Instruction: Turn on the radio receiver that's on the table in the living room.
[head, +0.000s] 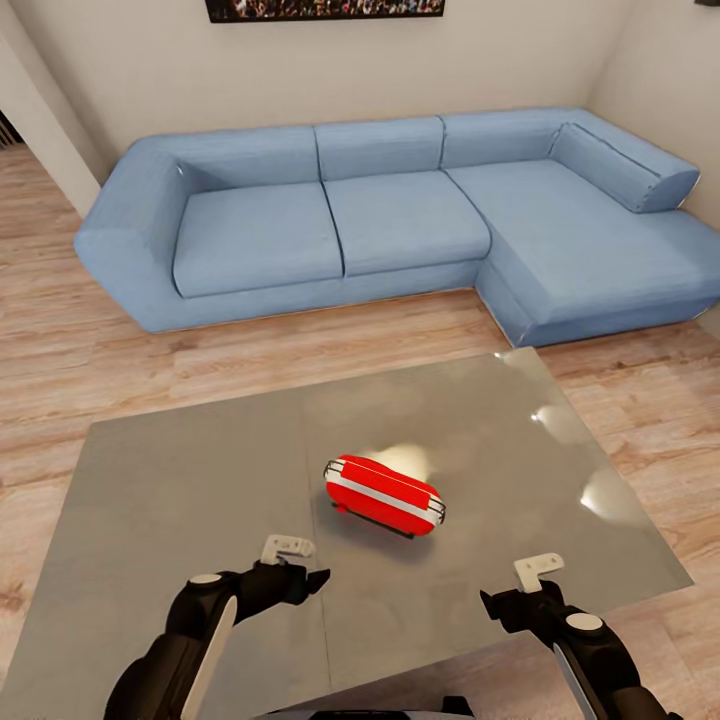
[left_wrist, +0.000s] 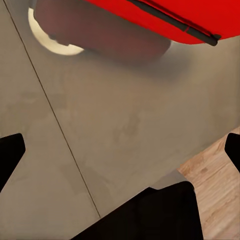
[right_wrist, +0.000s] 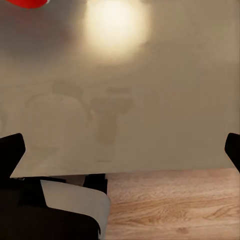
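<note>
Here the head view looks down over the table (head: 180, 470), its glossy grey top crossed by a seam down the middle, standing on the light wood floor (head: 60, 340) of the living room. At the left, the left gripper (head: 300, 572) hovers above the near part of the tabletop, its dark fingers pointing toward the middle; in the left wrist view its black fingertips (left_wrist: 10, 155) sit at the two edges of the picture with a wide gap of bare table between them, so its jaws stand apart and hold nothing. Further along, near the middle of the table and just right of the seam, lies the radio receiver (head: 384, 494), a red rounded box with white trim, lying flat with its thin loop handle along the near side. It is apart from both grippers. A bright reflection of a lamp glows on the tabletop just behind it. At the right, the right gripper (head: 505, 600) hangs over the table's near edge, and the right wrist view likewise has its fingertips (right_wrist: 12, 152) spread wide with nothing between them. Beyond the table, a big blue L-shaped sofa (head: 400, 220) stands against the beige wall, below a dark picture (head: 320, 8).
</note>
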